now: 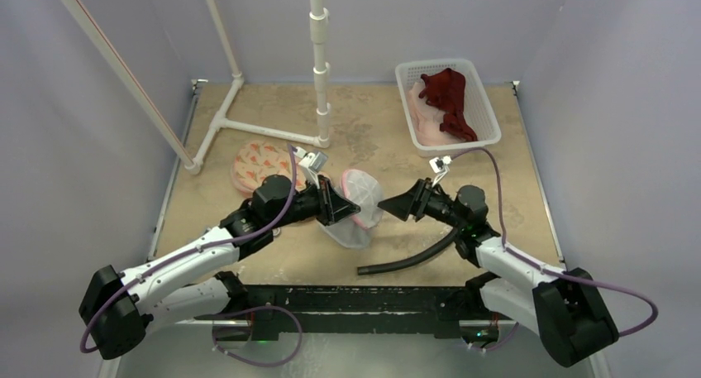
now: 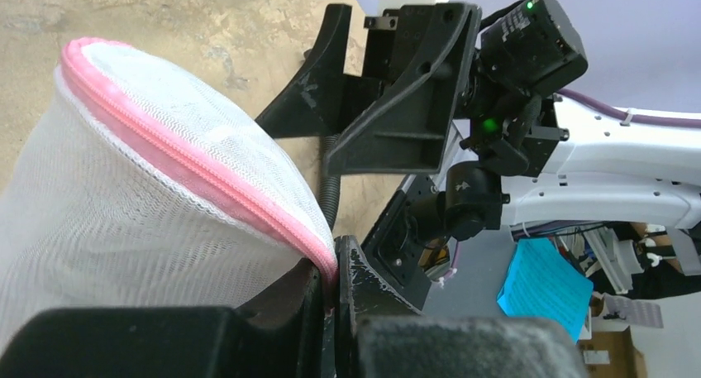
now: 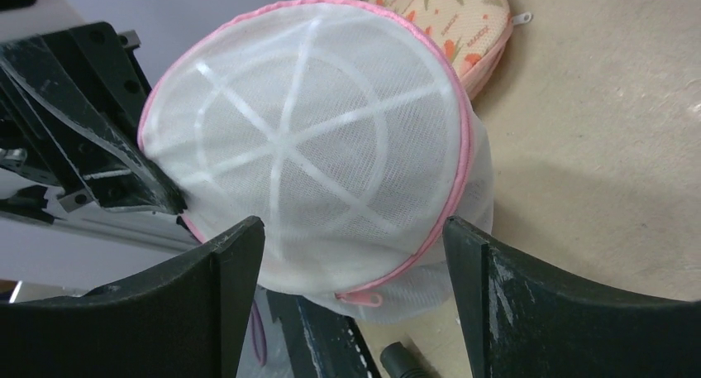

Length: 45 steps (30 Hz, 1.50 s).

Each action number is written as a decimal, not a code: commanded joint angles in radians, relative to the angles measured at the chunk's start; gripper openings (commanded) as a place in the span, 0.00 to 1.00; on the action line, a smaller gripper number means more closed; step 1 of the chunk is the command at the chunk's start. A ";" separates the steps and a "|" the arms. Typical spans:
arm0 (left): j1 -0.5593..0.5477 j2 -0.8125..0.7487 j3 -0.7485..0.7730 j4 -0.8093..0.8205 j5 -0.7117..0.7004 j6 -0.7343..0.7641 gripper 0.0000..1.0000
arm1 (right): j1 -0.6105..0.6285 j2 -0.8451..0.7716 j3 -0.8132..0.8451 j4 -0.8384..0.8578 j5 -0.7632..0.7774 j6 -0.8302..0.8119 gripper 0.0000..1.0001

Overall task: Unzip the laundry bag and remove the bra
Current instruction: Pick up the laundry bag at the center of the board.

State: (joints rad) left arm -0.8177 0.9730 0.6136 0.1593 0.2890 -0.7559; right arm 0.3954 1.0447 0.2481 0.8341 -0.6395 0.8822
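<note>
Pinching the pink zipper seam of the mesh laundry bag (image 1: 362,193), the left claw (image 2: 335,269) holds it up over the table (image 1: 372,138) between the arms, facing the wide-open right claw (image 3: 354,231). That thin pinch could slip if the zipper pull (image 3: 360,298) is tugged hard, and the right claw may snag mesh instead.
</note>
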 commanded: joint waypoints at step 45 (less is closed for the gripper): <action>0.005 -0.080 0.056 0.154 0.033 0.005 0.00 | -0.085 0.444 -0.106 1.171 -0.223 0.667 0.65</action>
State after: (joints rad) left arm -0.8173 0.9199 0.6136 0.2802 0.3435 -0.7540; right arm 0.3130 1.5337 0.1448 1.5230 -0.8600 1.5692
